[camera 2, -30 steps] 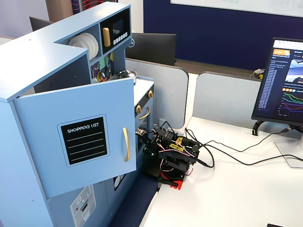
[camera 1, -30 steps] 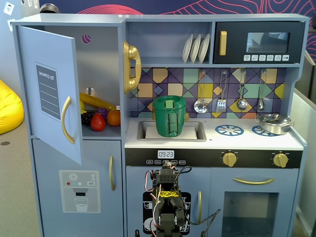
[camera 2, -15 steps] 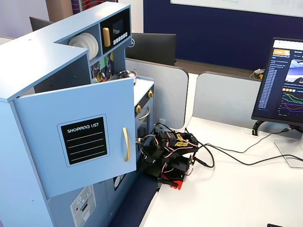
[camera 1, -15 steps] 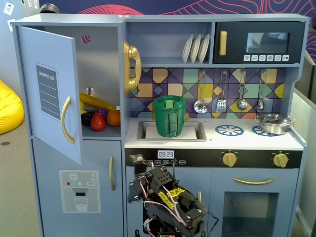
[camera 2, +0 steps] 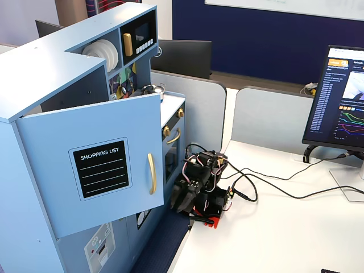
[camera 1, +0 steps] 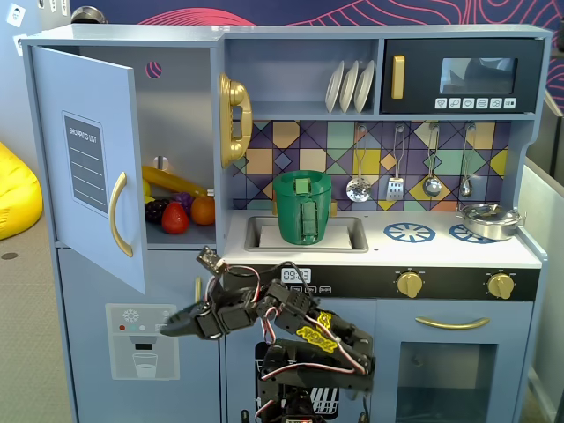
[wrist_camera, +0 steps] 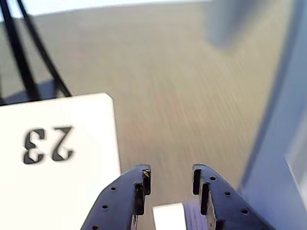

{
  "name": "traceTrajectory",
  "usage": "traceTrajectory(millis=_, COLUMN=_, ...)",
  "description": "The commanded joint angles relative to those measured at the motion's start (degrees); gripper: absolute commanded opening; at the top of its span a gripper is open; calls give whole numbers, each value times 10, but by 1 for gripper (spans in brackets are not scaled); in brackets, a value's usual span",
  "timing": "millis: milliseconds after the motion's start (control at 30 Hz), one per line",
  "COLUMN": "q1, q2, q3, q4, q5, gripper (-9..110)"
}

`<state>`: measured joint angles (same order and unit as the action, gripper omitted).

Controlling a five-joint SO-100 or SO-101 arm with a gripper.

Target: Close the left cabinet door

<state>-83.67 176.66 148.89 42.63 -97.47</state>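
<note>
The left cabinet door (camera 1: 88, 167) is light blue with a black "SHOPPING LIST" panel and a curved gold handle (camera 1: 119, 214). It stands swung wide open from the cabinet's left edge. It also shows in the other fixed view (camera 2: 96, 170), with its handle (camera 2: 151, 173) near its free edge. My gripper (camera 1: 169, 330) points left, below the door's lower edge and in front of the lower fridge door. It sits low beside the kitchen (camera 2: 175, 203). In the wrist view the gripper (wrist_camera: 171, 176) is open and empty, and the door is out of view.
Toy fruit (camera 1: 176, 211) lies inside the open cabinet. The lower door with the dispenser graphic (camera 1: 141, 339) is behind my gripper. A white card marked "23" (wrist_camera: 53, 158) and a blue panel (wrist_camera: 278, 167) flank the jaws. A monitor (camera 2: 338, 102) and cables (camera 2: 273, 185) are on the white table.
</note>
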Motion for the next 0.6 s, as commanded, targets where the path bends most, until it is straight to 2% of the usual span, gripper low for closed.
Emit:
traceTrajectory(millis=0, q1=-44, q2=-57, q3=-81, q4=-64, q5=-38, gripper=0)
traceTrajectory(millis=300, q1=-55, q2=-223, q3=-233, q4=-110, q5=-95, gripper=0)
traceTrajectory(millis=567, q1=-24, q2=-333, q3=-349, q4=-114, q5=-121, gripper=0)
